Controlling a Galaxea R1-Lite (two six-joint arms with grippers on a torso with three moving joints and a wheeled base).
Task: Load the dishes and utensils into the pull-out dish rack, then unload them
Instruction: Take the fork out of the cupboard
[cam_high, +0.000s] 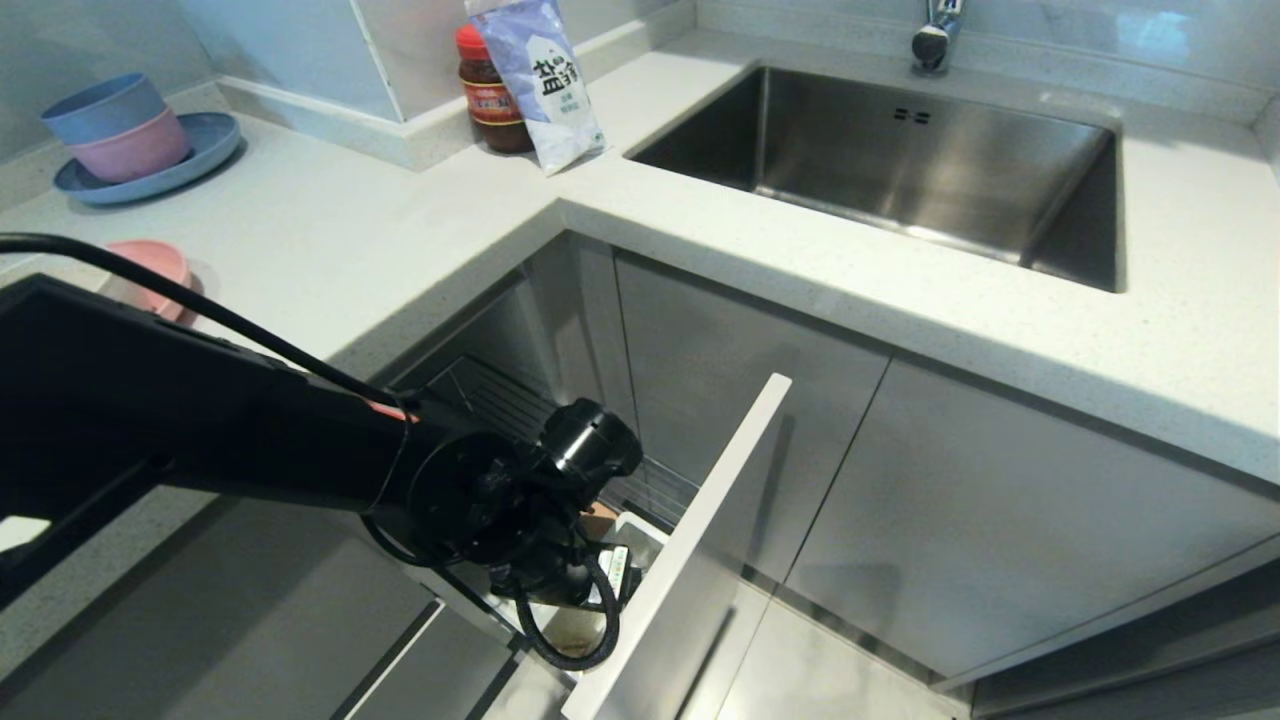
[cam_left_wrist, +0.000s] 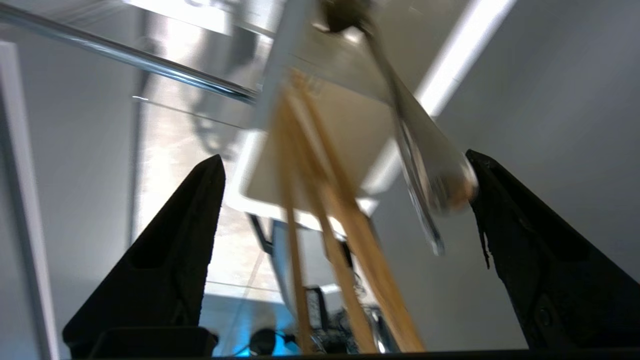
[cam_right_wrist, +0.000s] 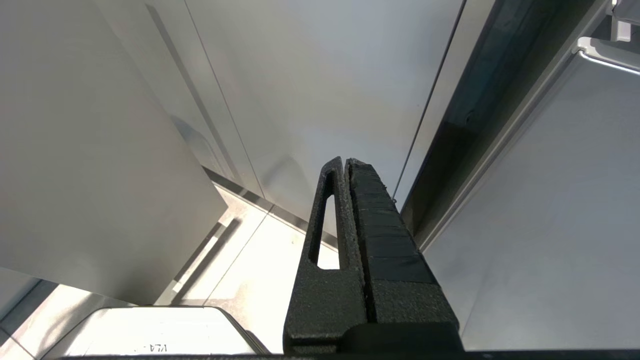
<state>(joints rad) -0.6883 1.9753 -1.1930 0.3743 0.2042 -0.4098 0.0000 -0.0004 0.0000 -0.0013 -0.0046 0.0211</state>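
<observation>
Left gripper (cam_left_wrist: 345, 165) spread wide over cutlery cup (cam_left_wrist: 260, 195), chopsticks (cam_left_wrist: 320, 200), spoon (cam_left_wrist: 425, 175) between fingers; right gripper (cam_right_wrist: 345, 167) pressed together.

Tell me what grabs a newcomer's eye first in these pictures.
The black left arm fills the head view's left side, reaching down into the pulled-out dish rack under the counter. In its wrist view the left gripper stands wide open around the chopsticks and the spoon, which sit in the white cutlery cup. Next comes the steel sink set in the white counter.
</observation>
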